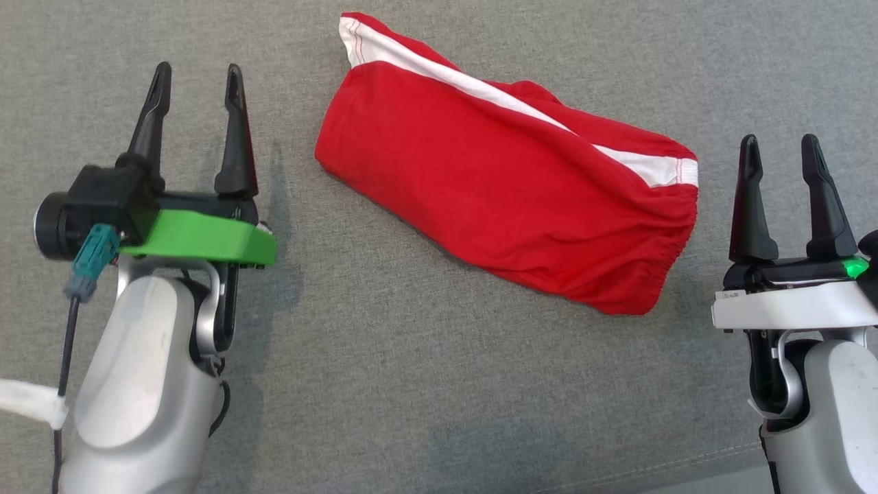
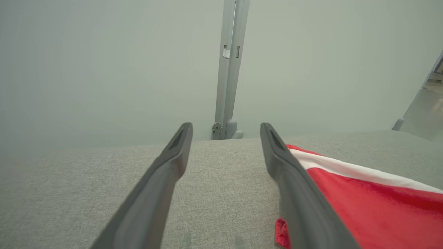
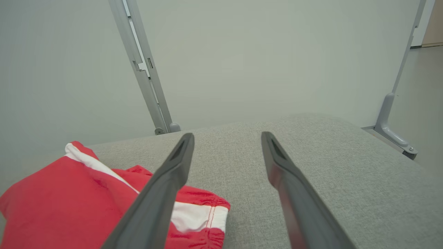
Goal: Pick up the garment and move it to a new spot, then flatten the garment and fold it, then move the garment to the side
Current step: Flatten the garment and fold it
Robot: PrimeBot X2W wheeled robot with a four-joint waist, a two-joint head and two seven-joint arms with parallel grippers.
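A grey woven surface (image 1: 425, 384) is spread across the head view, and in the wrist views it is backed by a pale plain wall, against which a grey metal post (image 2: 230, 69) is seen. A red garment (image 1: 501, 192) is laid near the middle of the surface, folded into a long bundle and set slantwise, its left end farther up the head view and its right end lower. A white stripe (image 1: 480, 86) is run along its upper edge, and a gathered elastic hem is seen at its lower right end. The left gripper (image 1: 199, 72) is held at the upper left, apart from the garment, with its fingers (image 1: 235, 130) spread wide and nothing held between them; a green bracket (image 1: 206, 240) is fitted at its wrist. In the left wrist view the garment is seen just beside and partly behind the right-hand finger. The right gripper (image 1: 780, 140) is held at the lower right, near the hem end of the garment, its fingers likewise spread and empty. A small green light (image 1: 854, 266) is lit on its housing.
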